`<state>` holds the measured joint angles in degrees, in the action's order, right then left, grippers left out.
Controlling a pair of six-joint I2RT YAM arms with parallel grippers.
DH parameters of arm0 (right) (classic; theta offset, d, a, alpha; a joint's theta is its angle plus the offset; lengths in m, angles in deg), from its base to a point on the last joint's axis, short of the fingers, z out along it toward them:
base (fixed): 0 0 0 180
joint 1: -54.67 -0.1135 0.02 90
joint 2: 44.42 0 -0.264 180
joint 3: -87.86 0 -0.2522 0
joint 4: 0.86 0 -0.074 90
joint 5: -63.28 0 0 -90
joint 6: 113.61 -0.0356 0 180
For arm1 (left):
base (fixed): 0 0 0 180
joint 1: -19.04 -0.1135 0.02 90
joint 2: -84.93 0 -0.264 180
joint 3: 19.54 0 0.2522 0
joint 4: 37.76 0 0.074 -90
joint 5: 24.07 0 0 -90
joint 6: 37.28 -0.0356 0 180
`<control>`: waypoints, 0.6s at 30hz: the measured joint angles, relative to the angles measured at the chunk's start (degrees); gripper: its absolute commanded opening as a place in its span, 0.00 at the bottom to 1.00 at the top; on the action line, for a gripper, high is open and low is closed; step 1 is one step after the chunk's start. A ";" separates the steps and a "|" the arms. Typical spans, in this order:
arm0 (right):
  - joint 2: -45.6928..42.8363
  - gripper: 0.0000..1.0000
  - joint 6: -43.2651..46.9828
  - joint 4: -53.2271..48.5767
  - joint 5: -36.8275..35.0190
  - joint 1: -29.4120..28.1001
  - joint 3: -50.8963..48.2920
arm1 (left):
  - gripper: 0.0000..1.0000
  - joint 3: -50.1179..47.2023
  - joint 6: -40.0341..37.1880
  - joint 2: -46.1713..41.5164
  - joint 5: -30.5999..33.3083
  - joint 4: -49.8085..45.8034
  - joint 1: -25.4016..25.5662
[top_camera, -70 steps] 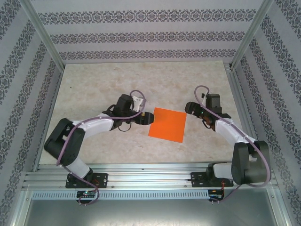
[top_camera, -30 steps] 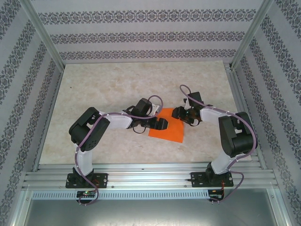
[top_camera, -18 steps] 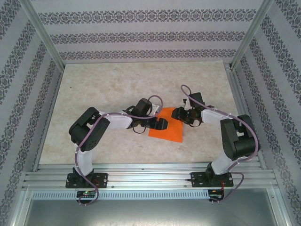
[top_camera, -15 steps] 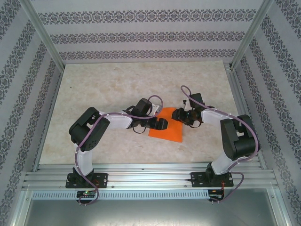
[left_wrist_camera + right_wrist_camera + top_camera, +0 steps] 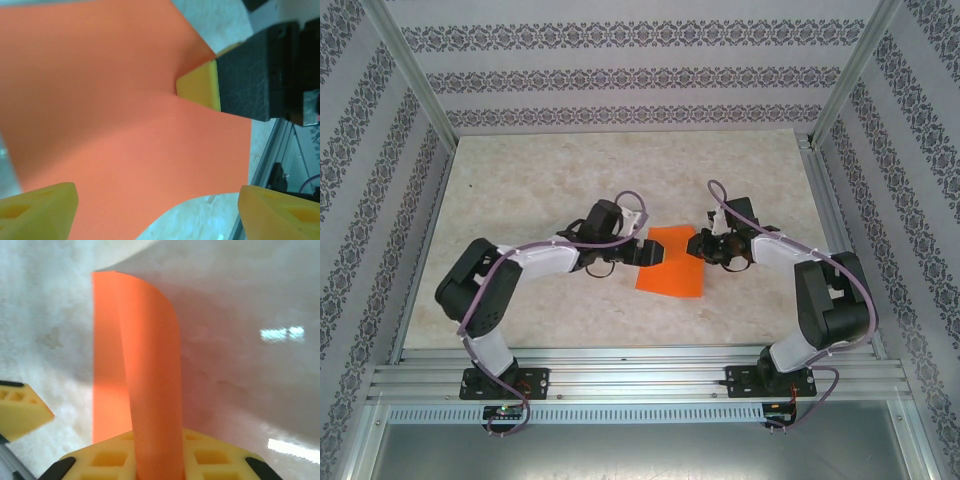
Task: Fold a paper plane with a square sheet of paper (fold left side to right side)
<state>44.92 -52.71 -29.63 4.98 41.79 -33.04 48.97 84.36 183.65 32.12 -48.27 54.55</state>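
Note:
The square sheet of paper [image 5: 670, 270] is bright orange and lies at mid-table between the two arms. My right gripper [image 5: 697, 246] is shut on its right edge. In the right wrist view the sheet [image 5: 150, 365] curls upward from between the yellow fingers [image 5: 100, 460] of that gripper [image 5: 157, 445]. My left gripper [image 5: 650, 253] stands open over the sheet's left edge. From the left wrist the paper [image 5: 110, 115] lies ahead of the wide-apart fingertips [image 5: 37, 210], puckered where the right gripper's yellow finger [image 5: 200, 85] pinches its far edge.
The table top [image 5: 540, 190] is pale marble-patterned. An aluminium rail [image 5: 640, 375] runs along the near edge and frame posts [image 5: 415, 80] stand at the sides before patterned walls. The side rail [image 5: 277, 160] shows beyond the paper.
The right gripper has closed on the sheet's right edge, which now curls up. The left gripper has moved in over the sheet, then drawn back a little to the left.

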 measured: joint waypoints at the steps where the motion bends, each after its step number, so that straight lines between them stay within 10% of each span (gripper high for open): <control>1: -0.72 0.18 -0.44 0.59 1.09 0.28 -0.11 | 0.87 -0.79 -0.04 -1.99 -0.24 -0.07 -1.31; 9: -7.13 0.16 -8.79 11.50 12.83 4.42 -1.92 | 0.91 -9.57 0.37 -16.09 -5.64 1.07 -15.08; 18: -16.17 0.16 -21.88 28.98 27.06 4.79 0.28 | 0.95 -9.92 -0.11 -24.48 -16.06 2.62 -17.62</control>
<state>28.75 -74.59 -0.65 32.04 46.57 -32.75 39.04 84.25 159.17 16.06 -45.65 36.93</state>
